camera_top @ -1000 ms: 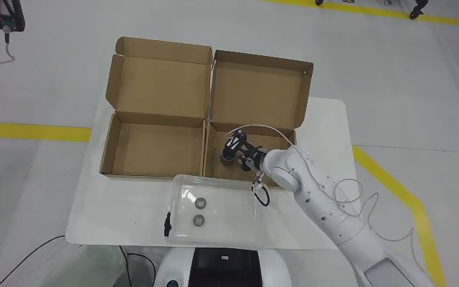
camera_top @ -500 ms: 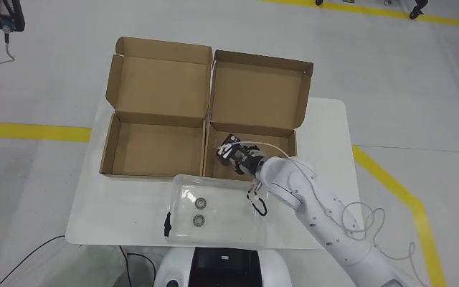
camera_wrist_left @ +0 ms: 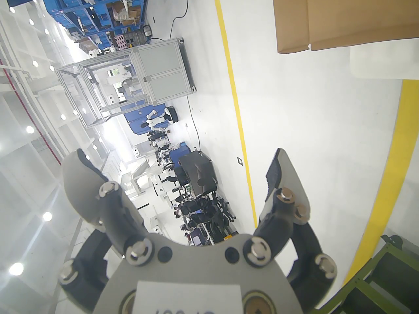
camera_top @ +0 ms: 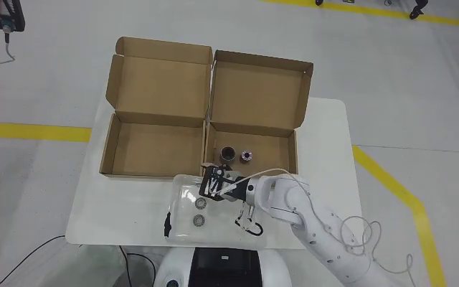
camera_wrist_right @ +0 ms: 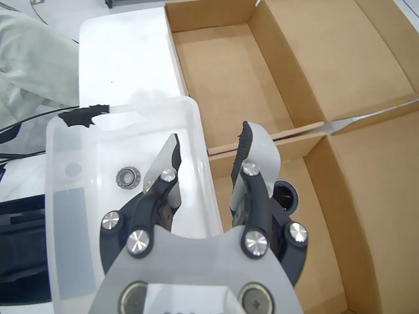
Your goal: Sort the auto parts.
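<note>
While two bearings lie in a clear bin at the near edge of the white table, the top view shows the right hand hovering over the bin's far rim. Its fingers are spread and grip nothing. Behind the bin, two open cardboard boxes stand side by side, touching. The left box is bare inside. The right box holds a dark ring-shaped part and a small metal part, close together toward its left side. The bin looks like the supply and the boxes like the sorting targets, set where an arm can reach both.

From the left wrist, the left hand is released, fingers wide apart with nothing between them. It points out over the workshop floor, with a cardboard flap beyond it, and seems parked out of the other arm's way.

From the right wrist, the right hand sits above the line where the bin meets the boxes. One bearing rests on the bin floor just beside one finger. The dark ring-shaped part lies in the right box, near the other finger's base. The left box lies ahead. The open stance suggests readiness to pick up a bearing next.
</note>
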